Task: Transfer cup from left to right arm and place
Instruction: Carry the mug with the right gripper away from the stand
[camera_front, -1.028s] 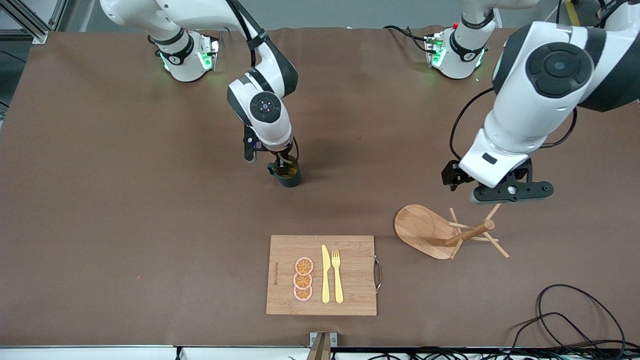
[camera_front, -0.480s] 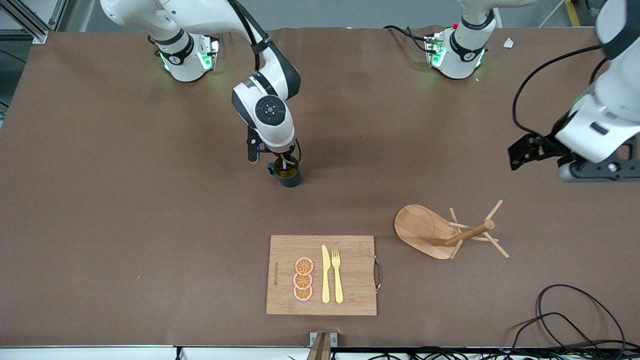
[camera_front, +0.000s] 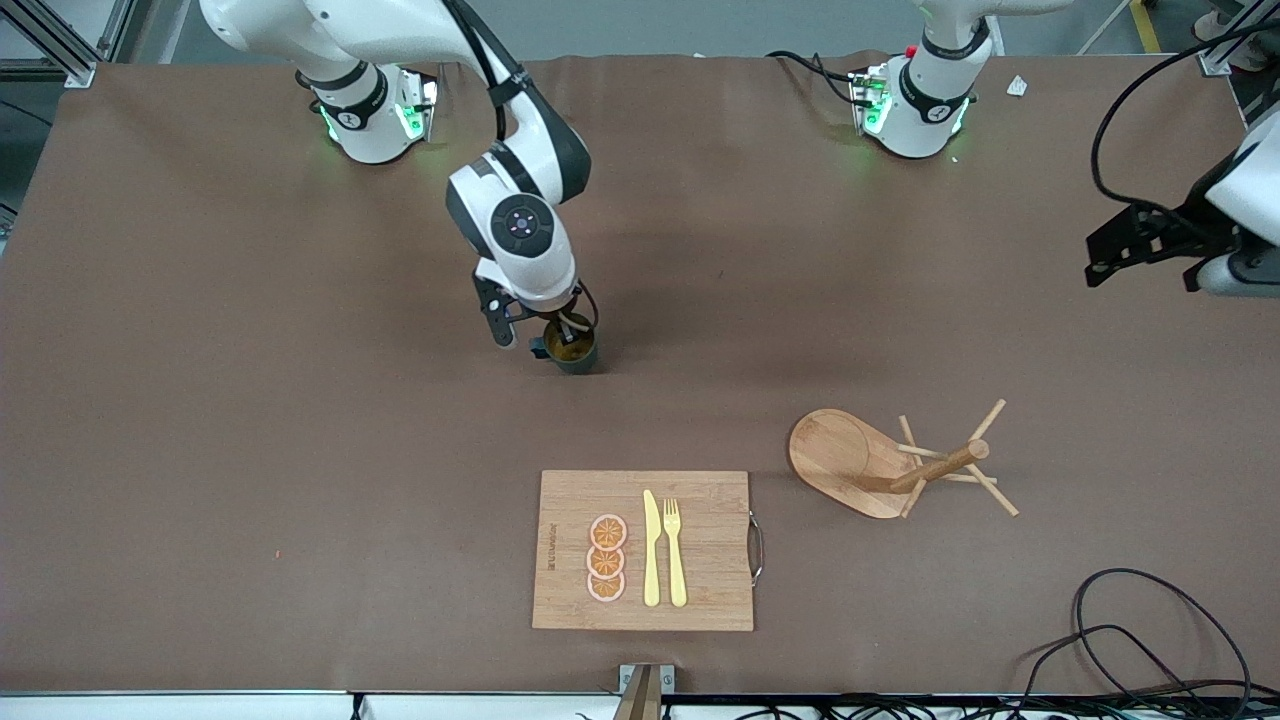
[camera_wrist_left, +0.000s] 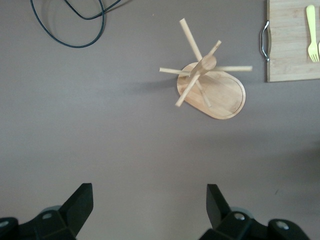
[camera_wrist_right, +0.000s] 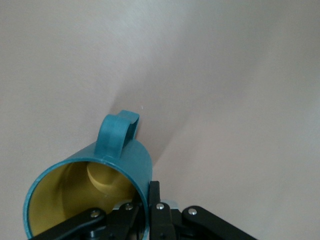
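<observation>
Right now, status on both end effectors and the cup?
Right end effector shut on cup rim. Left end effector open, waiting at left arm's table end. Nothing in the way.

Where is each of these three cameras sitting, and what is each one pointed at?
Front view: high across the table, facing both bases; shows the right gripper shut on the cup's rim, and the left gripper at the left arm's end of the table.
Left wrist view: looks down past open fingertips at the wooden rack and cutting board.
Right wrist view: looks along its fingers at the cup.
Shared: front and left wrist views share rack and board; front and right wrist, the cup.
</observation>
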